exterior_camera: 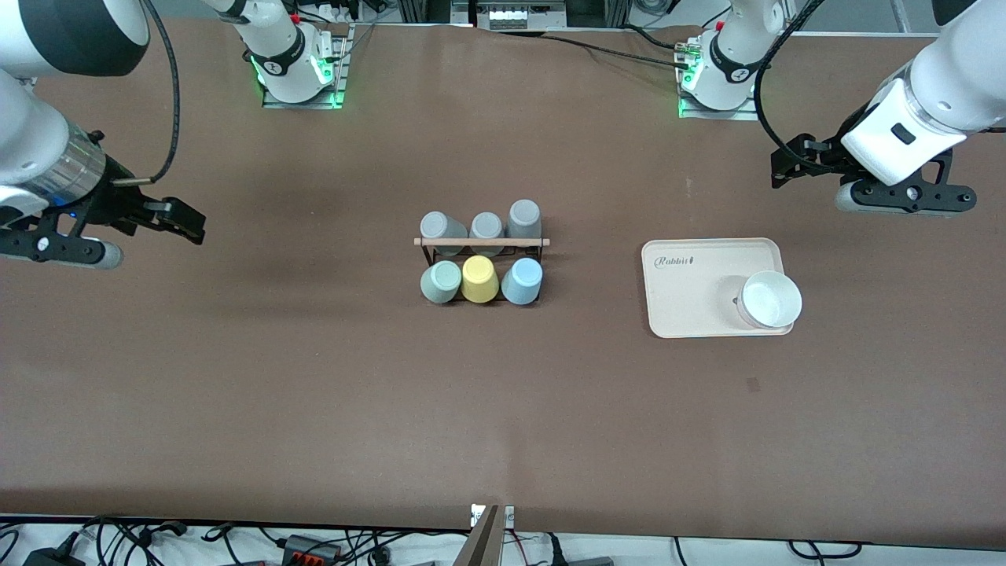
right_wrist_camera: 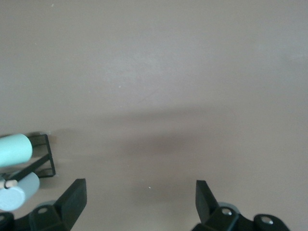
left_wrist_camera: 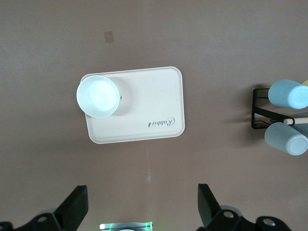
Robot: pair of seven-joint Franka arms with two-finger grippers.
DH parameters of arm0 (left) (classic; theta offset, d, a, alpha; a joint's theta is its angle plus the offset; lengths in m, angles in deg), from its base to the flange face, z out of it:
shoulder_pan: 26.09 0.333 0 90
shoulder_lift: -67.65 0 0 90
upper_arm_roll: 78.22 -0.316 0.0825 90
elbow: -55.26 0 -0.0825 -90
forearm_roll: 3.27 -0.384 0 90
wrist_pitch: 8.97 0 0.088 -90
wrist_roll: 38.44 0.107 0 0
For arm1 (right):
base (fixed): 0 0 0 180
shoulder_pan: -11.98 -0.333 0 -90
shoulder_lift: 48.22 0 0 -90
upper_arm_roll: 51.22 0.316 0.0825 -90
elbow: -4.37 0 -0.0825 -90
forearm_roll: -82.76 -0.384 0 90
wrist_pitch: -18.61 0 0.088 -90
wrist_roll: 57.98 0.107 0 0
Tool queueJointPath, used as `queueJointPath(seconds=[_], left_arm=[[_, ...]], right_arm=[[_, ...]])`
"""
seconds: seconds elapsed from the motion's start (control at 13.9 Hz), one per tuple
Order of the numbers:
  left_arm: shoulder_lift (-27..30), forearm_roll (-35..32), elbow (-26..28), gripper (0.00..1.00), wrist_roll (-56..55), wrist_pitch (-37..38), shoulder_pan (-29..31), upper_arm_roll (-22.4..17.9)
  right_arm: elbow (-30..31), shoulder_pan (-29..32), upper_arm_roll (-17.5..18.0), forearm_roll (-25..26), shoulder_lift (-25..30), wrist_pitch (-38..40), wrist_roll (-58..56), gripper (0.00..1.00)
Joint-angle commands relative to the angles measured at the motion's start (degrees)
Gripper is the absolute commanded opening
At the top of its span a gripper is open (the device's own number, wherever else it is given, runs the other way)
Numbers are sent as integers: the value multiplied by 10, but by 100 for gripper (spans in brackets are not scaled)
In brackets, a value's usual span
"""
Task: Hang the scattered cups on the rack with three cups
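Fingers (left_wrist_camera: 77, 204) of the left gripper (left_wrist_camera: 142, 204) are seen spread wide apart with nothing between them, and the right gripper (right_wrist_camera: 139, 202) is likewise released, its fingers (right_wrist_camera: 74, 197) parted over bare table (exterior_camera: 314, 409).

The left gripper (exterior_camera: 794, 161) is held in the air at the left arm's end of the table. Below and ahead of its fingertips a pale tray (left_wrist_camera: 144, 110) is seen lying flat, with a white bowl (left_wrist_camera: 98, 96) set at one corner of it. The tray (exterior_camera: 692, 314) and bowl (exterior_camera: 770, 299) are well apart from the fingers, untouched.

The right gripper (exterior_camera: 177, 220) is held in the air at the right arm's end of the table, moving, with only the brown surface under its fingers.

The rack (exterior_camera: 481, 243) is found at the middle of the table, between the two grippers and well apart from both. Six cups are carried on it, mouths down. On the row nearer the front camera the mint green cup (exterior_camera: 440, 282) is hung toward the right gripper, the light blue cup (exterior_camera: 523, 281) toward the left gripper, and the yellow cup (exterior_camera: 479, 279) between them. Three grey cups (exterior_camera: 486, 227) are hung on the row nearer the arm bases. In the right wrist view the mint green cup (right_wrist_camera: 13, 150) is seen off to the side of the fingers; in the left wrist view the light blue cup (left_wrist_camera: 288, 93) is seen likewise.
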Motion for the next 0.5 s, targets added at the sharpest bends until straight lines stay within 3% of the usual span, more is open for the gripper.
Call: queueJointPath(seconds=[0.0,0.07,0.22,0.43], left_arm=[[6,11,-5,100,13,11,3,2],[6,11,-5,100,13,12,3,2],[7,10,-5,100,12,12,2,3],[6,8,-5,100,15,12,2,2]], right_arm=[[129,23,3,-2,89,-71,-39,100],[173,25,3,-2,119,-96,-40,100],[184,25,3,-2,132,-88,-42,100],[67,26,4,-7,71,0,-40,100]])
